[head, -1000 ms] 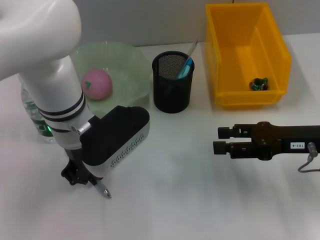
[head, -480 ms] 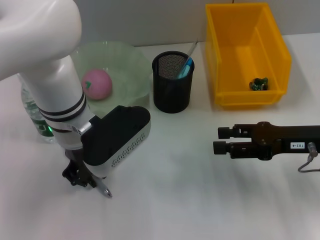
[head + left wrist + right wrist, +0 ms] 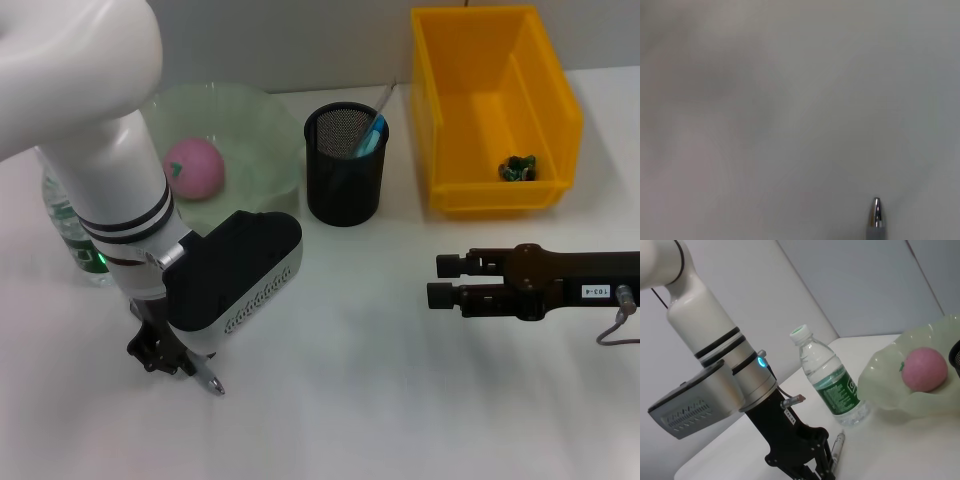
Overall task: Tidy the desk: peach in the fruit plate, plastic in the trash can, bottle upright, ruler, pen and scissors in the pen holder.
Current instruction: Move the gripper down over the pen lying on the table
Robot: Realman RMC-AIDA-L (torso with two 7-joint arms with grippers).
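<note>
My left gripper (image 3: pixel 160 356) hangs low over the white desk (image 3: pixel 340 400), right at a silver pen (image 3: pixel 207 380) that lies flat with its tip sticking out. The pen's tip shows in the left wrist view (image 3: pixel 876 216), and in the right wrist view the pen (image 3: pixel 837 448) lies beside the left gripper (image 3: pixel 809 466). My right gripper (image 3: pixel 438 280) is open and empty above the desk's right side. The peach (image 3: pixel 195 168) sits in the fruit plate (image 3: pixel 265 120). The bottle (image 3: pixel 827 380) stands upright. The pen holder (image 3: pixel 345 170) holds the scissors (image 3: pixel 370 136) and the ruler (image 3: pixel 384 98).
The yellow trash can (image 3: pixel 440 120) stands at the back right with a small crumpled green and black piece (image 3: pixel 518 167) inside. The bottle (image 3: pixel 62 225) is close behind my left arm. Bare desk lies between the two grippers.
My left gripper has opened a little wider at the pen. The pen and the right arm have not moved.
</note>
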